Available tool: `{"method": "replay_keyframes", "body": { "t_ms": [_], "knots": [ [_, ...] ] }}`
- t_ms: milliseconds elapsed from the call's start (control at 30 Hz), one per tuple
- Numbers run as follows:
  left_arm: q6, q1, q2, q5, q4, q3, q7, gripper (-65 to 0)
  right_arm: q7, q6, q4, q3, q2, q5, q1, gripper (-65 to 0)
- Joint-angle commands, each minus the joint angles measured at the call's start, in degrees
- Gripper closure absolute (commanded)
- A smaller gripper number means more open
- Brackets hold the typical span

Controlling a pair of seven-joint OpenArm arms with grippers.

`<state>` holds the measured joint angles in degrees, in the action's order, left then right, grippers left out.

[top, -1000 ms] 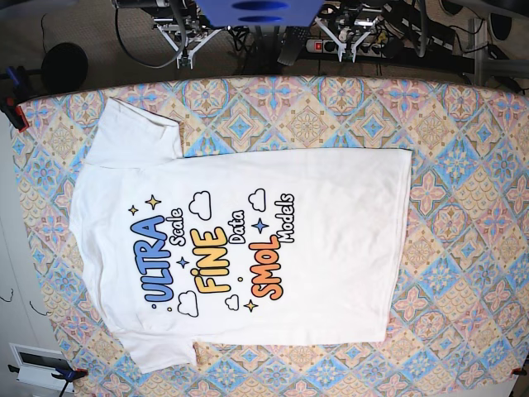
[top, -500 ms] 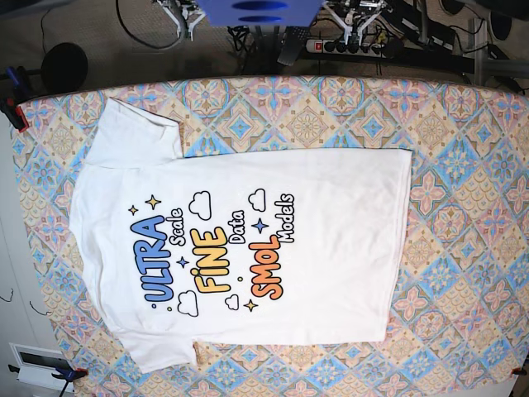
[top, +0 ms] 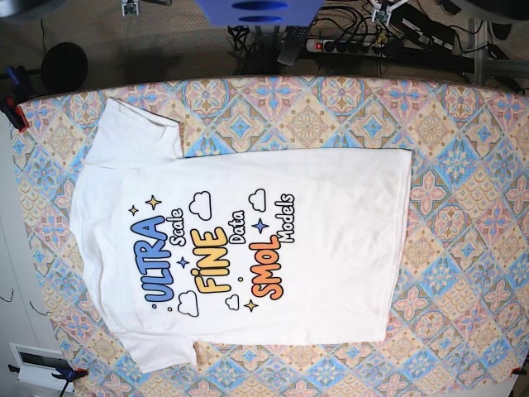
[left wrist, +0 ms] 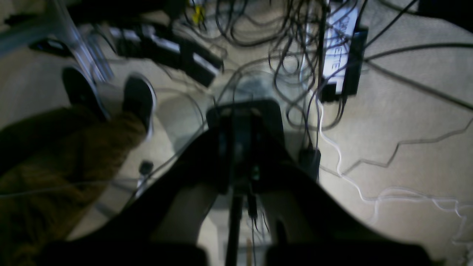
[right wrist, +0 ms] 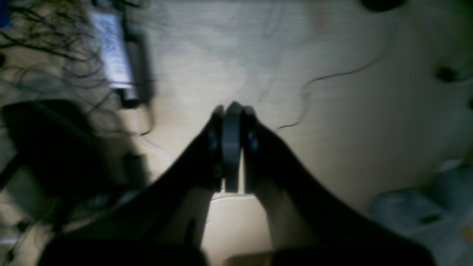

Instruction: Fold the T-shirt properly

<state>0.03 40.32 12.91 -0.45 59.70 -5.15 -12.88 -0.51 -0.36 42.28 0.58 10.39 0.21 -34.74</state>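
The white T-shirt (top: 248,248) lies flat and spread on the patterned table, print side up. Its collar end is at the left and its hem at the right. The print reads "ULTRA Scale FINE Data SMOL Models" (top: 215,252). Both sleeves are spread out. Both arms are pulled back past the table's far edge, with only small tips at the base view's top edge. My left gripper (left wrist: 242,125) looks shut and empty over the floor. My right gripper (right wrist: 232,122) is shut and empty, also over the floor. Neither is near the shirt.
The table cover (top: 463,165) has a blue and orange tile pattern. Red clamps (top: 16,116) hold its edge. Behind the table are a power strip (top: 343,45), cables (left wrist: 288,44) and a person's shoes (left wrist: 138,98).
Both arms have moved further back and almost out of the base view's top edge. The T-shirt has not moved.
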Motion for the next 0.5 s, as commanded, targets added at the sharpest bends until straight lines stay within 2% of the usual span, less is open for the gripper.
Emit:
{"method": "replay_keyframes", "body": {
  "t_ms": [0,167,300,467],
  "knots": [
    [0.1,2.5,0.4,-1.0,2.9,0.0,0.2,-0.7,1.3,0.2,3.7,1.6,0.8,1.3,-2.2,0.0],
    [0.2,8.8,4.2,-7.9,12.7,-0.3,0.1,-0.7,1.3,0.2,19.2,7.8,1.3,9.7,-11.2,0.0],
    [0.3,13.5,7.1,-15.2,21.8,0.1,0.1,-0.7,1.1,0.2,30.5,10.1,1.3,10.6,-17.0,0.0],
    [0.5,19.0,8.4,-18.8,34.6,2.1,-0.1,-0.7,0.8,0.2,43.0,13.1,1.3,10.6,-21.8,0.0]
  ]
}}
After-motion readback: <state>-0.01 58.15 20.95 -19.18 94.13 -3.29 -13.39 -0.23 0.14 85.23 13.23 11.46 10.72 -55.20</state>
